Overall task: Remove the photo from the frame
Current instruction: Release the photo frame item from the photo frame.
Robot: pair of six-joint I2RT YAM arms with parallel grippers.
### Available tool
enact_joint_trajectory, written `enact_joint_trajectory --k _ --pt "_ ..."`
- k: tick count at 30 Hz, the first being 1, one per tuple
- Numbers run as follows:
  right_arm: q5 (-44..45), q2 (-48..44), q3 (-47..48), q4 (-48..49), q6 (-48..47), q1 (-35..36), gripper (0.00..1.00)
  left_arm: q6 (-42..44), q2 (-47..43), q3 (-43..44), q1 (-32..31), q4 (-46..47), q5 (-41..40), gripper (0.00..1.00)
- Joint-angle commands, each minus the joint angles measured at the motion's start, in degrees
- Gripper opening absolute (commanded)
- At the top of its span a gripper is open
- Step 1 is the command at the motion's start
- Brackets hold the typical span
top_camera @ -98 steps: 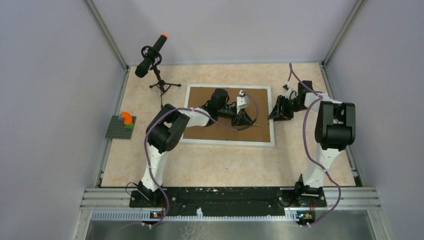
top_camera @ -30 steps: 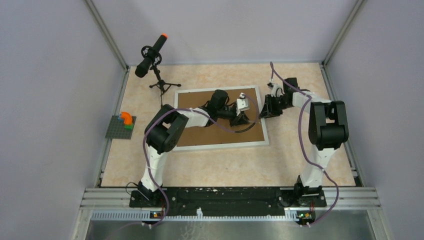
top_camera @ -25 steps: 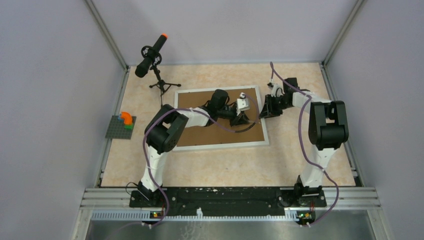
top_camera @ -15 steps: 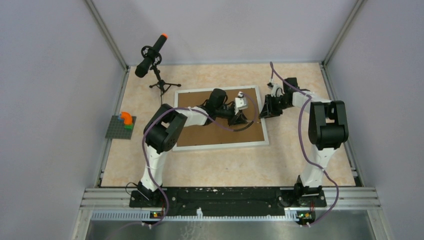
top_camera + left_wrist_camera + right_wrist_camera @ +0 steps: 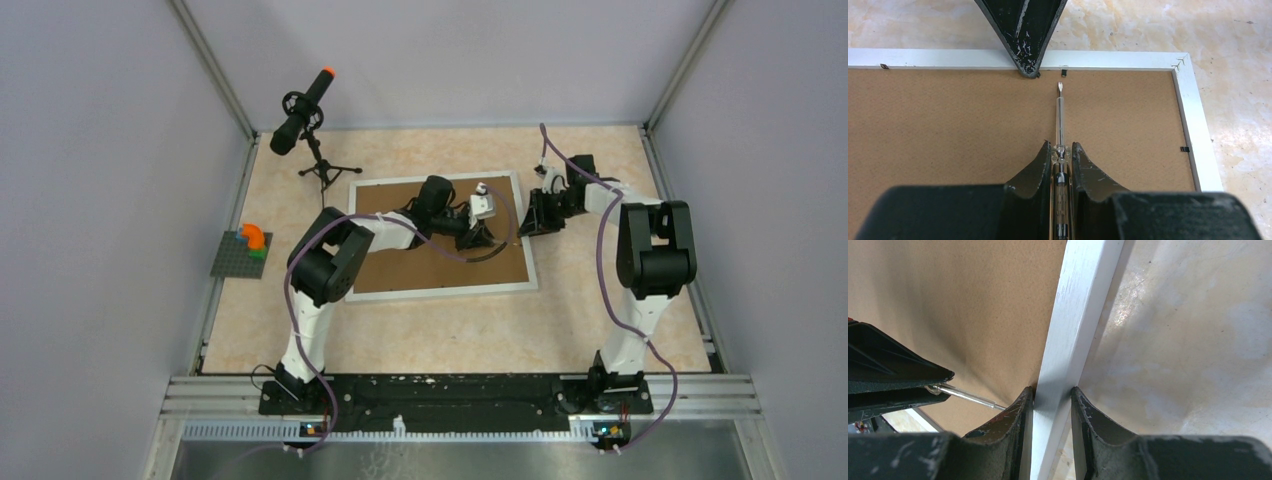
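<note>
Robotics lab test cell, marbled table [image 5: 450, 330] enclosed by plain grey walls [image 5: 100, 150], aluminium rail [image 5: 215, 392] mounted along the near edge, microphone [image 5: 300, 112] stood on a tripod far left.

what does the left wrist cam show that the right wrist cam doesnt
Only the left wrist view: the flat tip of the screwdriver just short of a small black clip at the rim of the frame, another clip on the right side, and the frame's corner.
Only the right wrist view: the right gripper closed across the frame's white border, one finger on each side.
Both: the brown backing board, the white frame, the marbled table, and the screwdriver's shaft held in the left gripper.
</note>
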Motion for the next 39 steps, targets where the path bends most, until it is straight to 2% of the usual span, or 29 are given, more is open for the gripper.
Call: enact_joint_trajectory --k 1,8,16,25,39 --pt "3.2 4.3 -1.9 -2.4 -2.5 2.6 0.0 1.1 1.4 2.3 -1.0 -3.5 1.1 0.0" --pt "3.3 4.4 -1.7 -2.4 -2.5 2.7 0.0 0.8 2.0 3.0 -1.8 -3.9 3.2 0.0" --pt "3.3 4.4 -2.0 -2.3 -2.4 2.8 0.0 -2.4 3.6 5.4 -2.4 -4.2 -1.2 0.0" --pt "3.5 4.2 -2.1 -2.4 -2.7 2.7 0.0 -2.7 -2.1 -0.7 -0.8 -1.4 -2.1 0.0" --pt "3.5 3.9 -2.5 -2.3 -2.5 2.7 0.0 -6.5 -0.4 0.5 -0.3 0.7 -5.6 0.0"
